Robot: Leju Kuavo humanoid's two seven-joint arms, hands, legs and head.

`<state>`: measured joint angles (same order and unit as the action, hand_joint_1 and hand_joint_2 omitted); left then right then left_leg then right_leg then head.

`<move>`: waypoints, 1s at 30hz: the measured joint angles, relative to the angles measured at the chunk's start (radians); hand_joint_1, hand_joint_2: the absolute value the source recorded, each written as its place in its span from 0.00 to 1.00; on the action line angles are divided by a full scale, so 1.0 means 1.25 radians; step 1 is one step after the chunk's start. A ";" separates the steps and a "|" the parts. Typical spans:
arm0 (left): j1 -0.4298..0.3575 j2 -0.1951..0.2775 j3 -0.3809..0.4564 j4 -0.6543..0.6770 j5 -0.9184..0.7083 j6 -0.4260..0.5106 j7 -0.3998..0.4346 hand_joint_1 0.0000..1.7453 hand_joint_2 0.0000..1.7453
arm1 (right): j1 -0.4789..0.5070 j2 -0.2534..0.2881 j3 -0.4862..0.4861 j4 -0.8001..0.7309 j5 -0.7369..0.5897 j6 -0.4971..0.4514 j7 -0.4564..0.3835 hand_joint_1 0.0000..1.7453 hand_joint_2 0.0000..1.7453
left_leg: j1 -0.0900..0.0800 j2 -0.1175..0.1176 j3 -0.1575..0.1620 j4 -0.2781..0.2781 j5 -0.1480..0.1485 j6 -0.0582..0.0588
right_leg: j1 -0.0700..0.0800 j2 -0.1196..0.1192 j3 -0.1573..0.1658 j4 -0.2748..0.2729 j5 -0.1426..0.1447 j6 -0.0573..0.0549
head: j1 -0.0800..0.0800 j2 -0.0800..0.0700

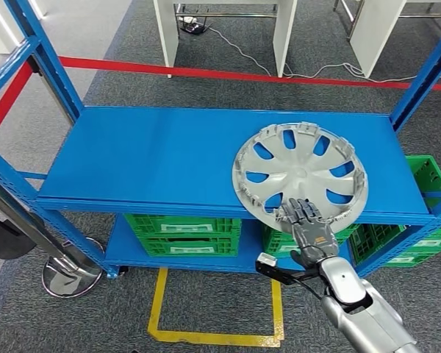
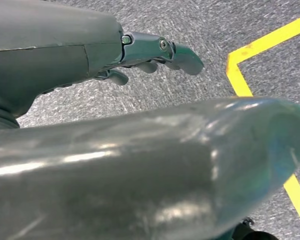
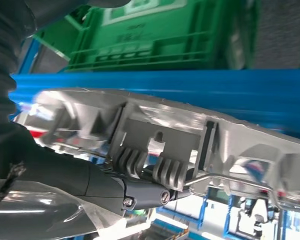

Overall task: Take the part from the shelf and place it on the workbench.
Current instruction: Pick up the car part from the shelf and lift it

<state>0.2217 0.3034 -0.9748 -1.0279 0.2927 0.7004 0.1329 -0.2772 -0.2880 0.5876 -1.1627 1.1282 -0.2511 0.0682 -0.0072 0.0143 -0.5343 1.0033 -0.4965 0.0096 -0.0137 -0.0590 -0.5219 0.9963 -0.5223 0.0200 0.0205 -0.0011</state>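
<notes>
Spanning most of the head view, the blue shelf (image 1: 151, 158) carries one thing on its top deck — the silver hubcap (image 1: 300, 173), lying face down toward the 3 o'clock end. The hubcap's near rim overhangs the deck's front edge, and its far rim stops short of the back edge. From the hubcap toward 9 o'clock the deck is bare blue; toward 3 o'clock a narrow strip of deck separates it from the blue upright post (image 1: 423, 77). Below the deck, green crates (image 1: 182, 234) sit on the lower level, and on the grey carpet in front a yellow floor outline (image 1: 215, 334) marks a square.

The right arm comes up from 5 o'clock, its silver forearm angled toward the shelf's front edge. The right hand (image 1: 307, 228) meets the hubcap at its 6 o'clock rim, fingers laid over the top of the overhanging edge. In the right wrist view the dark fingers (image 3: 171, 172) lie along the ribbed upper side of the rim — a partial wrap, though a firm grip cannot be confirmed.

The left hand (image 2: 156, 52) hangs over the carpet, fingers loosely extended, holding nothing.
</notes>
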 joint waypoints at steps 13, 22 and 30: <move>-0.014 0.000 -0.021 0.002 0.022 0.000 -0.012 0.00 0.00 | -0.001 0.048 0.019 -0.002 -0.057 -0.019 -0.016 0.00 1.00 | 0.000 0.000 0.000 0.000 0.000 0.000 | 0.000 0.000 0.000 0.000 0.000 0.000 | 0.000 0.000; -0.018 0.000 -0.032 0.004 0.026 0.000 -0.015 0.00 0.00 | -0.001 0.063 0.030 -0.009 -0.059 -0.022 -0.020 0.00 1.00 | 0.000 0.000 0.000 0.000 0.000 0.000 | 0.000 0.000 0.000 0.000 0.000 0.000 | 0.000 0.000; -0.020 0.000 -0.033 0.006 0.031 0.000 -0.027 0.00 0.00 | -0.001 0.066 0.033 -0.014 -0.063 -0.035 -0.023 0.00 1.00 | 0.000 0.000 0.000 0.000 0.000 0.000 | 0.000 0.000 0.000 0.000 0.000 0.000 | 0.000 0.000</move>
<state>0.1971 0.3031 -1.0155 -1.0204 0.3313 0.7004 0.0988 -0.2790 -0.2055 0.6292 -1.1802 1.0495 -0.2945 0.0390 -0.0073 0.0143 -0.5346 1.0033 -0.4965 0.0097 -0.0136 -0.0591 -0.5219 0.9963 -0.5223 0.0200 0.0206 -0.0011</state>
